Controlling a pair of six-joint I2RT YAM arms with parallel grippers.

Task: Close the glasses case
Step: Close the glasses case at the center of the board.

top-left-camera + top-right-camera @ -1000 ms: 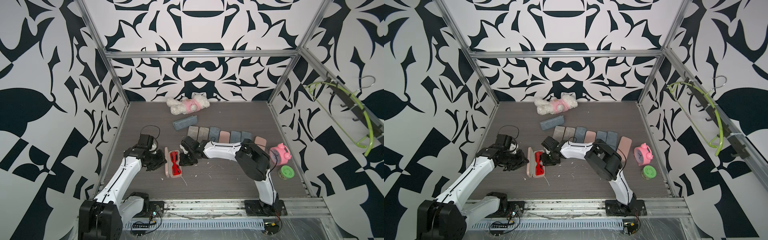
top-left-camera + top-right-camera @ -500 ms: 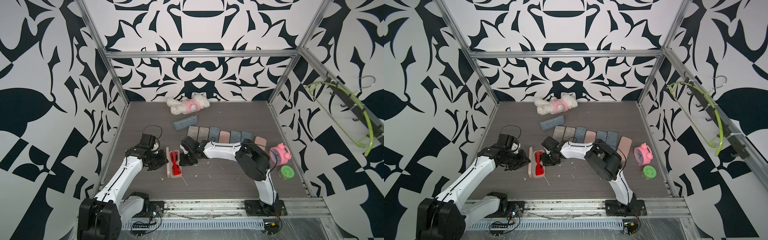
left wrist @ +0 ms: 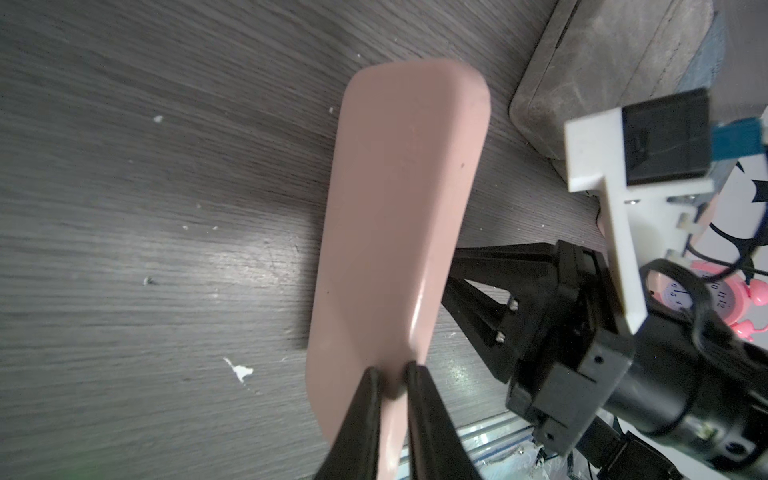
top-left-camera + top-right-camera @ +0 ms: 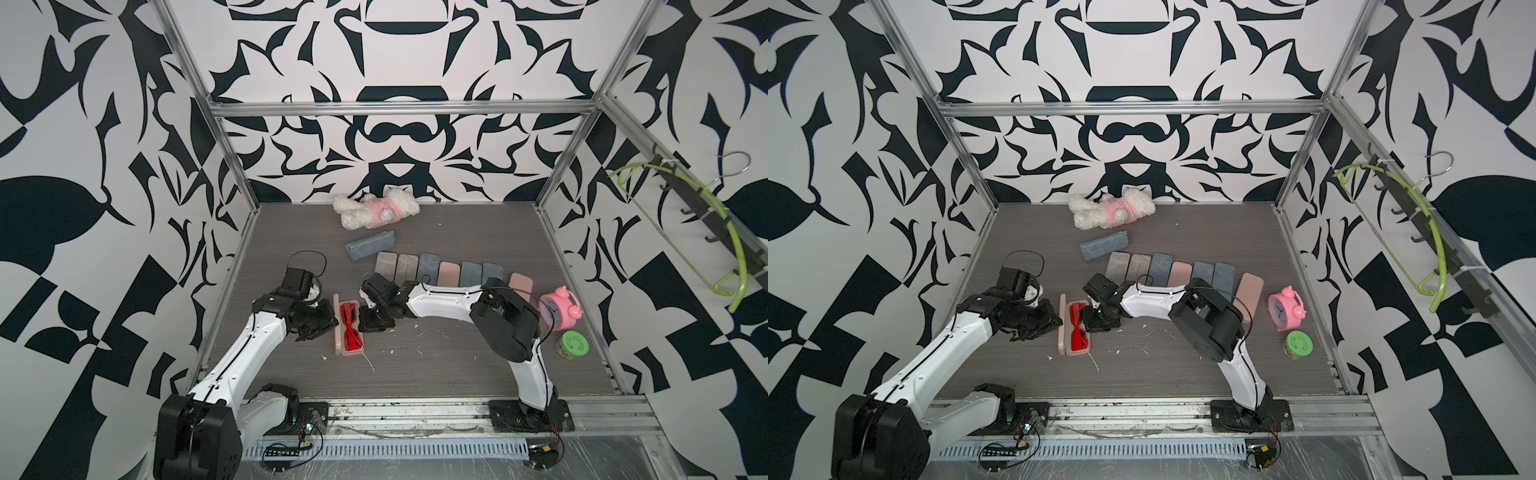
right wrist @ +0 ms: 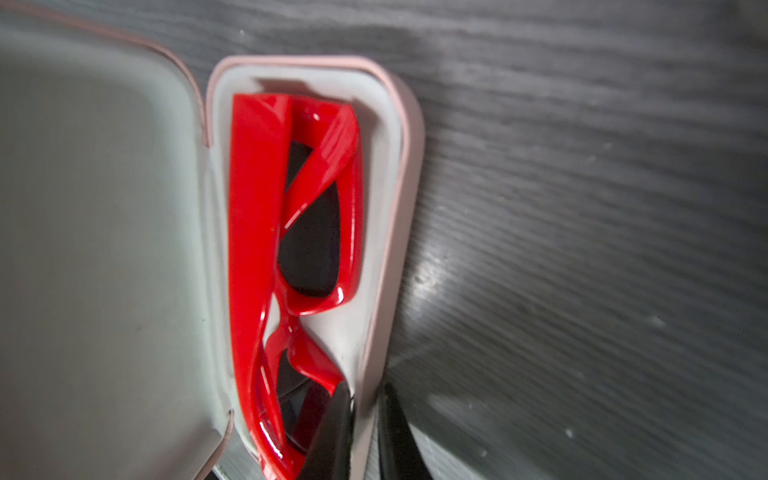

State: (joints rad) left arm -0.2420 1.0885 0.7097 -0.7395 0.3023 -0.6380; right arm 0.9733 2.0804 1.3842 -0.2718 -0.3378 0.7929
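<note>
L gripper [image 3: 391, 374] pinches case lid [image 3: 399, 208]; R gripper [image 5: 365, 392] pinches base rim [image 5: 409, 166], glasses [image 5: 249, 208] inside.

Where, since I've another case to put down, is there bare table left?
Barest: the near table between the open glasses case and the front rail. Also free: the back right corner, beyond the row of closed cases. Crowded: around the open case and by the alarm clock and green jar.

Nine cases [image 4: 336, 328], one each: sunglasses [image 4: 351, 328], plush [image 4: 376, 211], clock [image 4: 559, 308], jar [image 4: 572, 344], hanger [image 4: 741, 266].
</note>
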